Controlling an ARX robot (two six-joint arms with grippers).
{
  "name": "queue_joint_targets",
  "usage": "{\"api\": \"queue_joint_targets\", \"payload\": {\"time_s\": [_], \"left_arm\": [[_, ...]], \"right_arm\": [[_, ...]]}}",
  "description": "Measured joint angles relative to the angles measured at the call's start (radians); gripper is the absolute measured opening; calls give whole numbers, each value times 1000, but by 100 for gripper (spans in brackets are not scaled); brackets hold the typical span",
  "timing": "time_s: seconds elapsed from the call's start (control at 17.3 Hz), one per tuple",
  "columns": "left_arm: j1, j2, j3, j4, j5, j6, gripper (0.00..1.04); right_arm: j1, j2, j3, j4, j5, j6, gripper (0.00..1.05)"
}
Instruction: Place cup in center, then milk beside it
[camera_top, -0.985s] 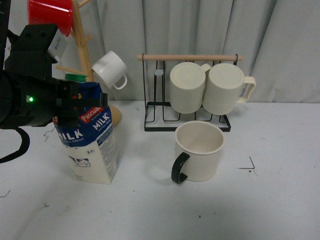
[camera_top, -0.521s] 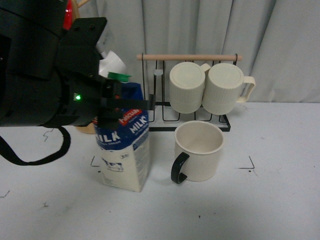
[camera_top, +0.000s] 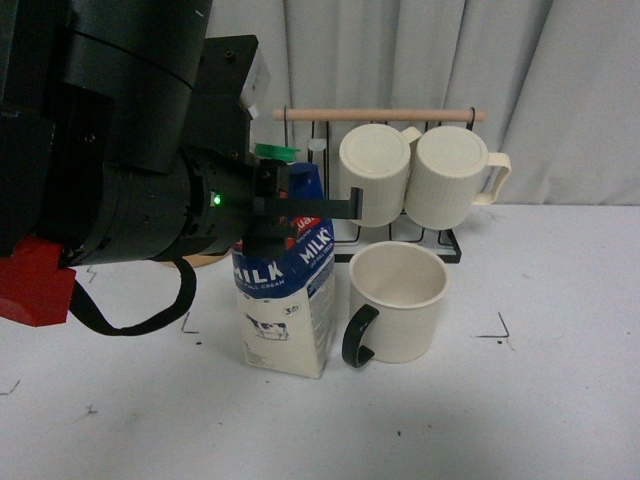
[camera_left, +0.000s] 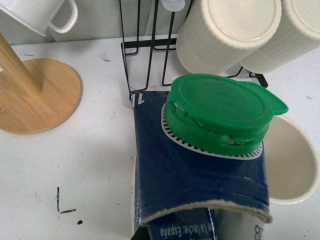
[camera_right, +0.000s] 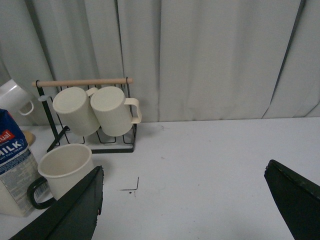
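The cup (camera_top: 398, 302), a wide cream mug with a black handle, stands upright at the table's middle; it also shows in the right wrist view (camera_right: 64, 168) and in the left wrist view (camera_left: 292, 165). The milk (camera_top: 285, 290), a blue and cream carton with a green cap (camera_left: 220, 112), stands just left of the cup, close to its handle. My left gripper (camera_top: 290, 205) is shut on the carton's upper part. The milk also shows in the right wrist view (camera_right: 14, 165). My right gripper (camera_right: 192, 205) is open and empty above bare table, right of the cup.
A black wire rack (camera_top: 330, 240) with a wooden bar holds two ribbed cream mugs (camera_top: 375, 175) just behind the cup. A wooden mug tree base (camera_left: 35, 97) and a small white mug (camera_left: 42, 15) stand behind-left. A grey curtain closes the back.
My left arm has carried the milk rightward from the table's left side to a spot right beside the cup. The cup has not moved.
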Motion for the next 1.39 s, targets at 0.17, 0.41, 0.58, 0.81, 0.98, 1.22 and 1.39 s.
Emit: {"api": "queue_joint_targets", "payload": {"time_s": [0.17, 0.41, 0.58, 0.81, 0.98, 1.22, 1.39], "left_arm": [[-15, 10, -2, 10, -1, -13, 5], [-28, 19, 0, 63, -15, -24, 31], [-24, 15, 0, 56, -10, -25, 65], [36, -87, -40, 37, 28, -51, 100], [93, -245, -97, 23, 55, -55, 98], [264, -782, -392, 86, -24, 122, 69], [331, -961, -557, 127, 44, 187, 33]], "right_arm": [[0, 0, 0, 0, 0, 0, 98], [0, 0, 0, 0, 0, 0, 98], [0, 0, 0, 0, 0, 0, 98], [0, 0, 0, 0, 0, 0, 98], [0, 0, 0, 0, 0, 0, 98], [0, 0, 0, 0, 0, 0, 98], [0, 0, 0, 0, 0, 0, 98]]}}
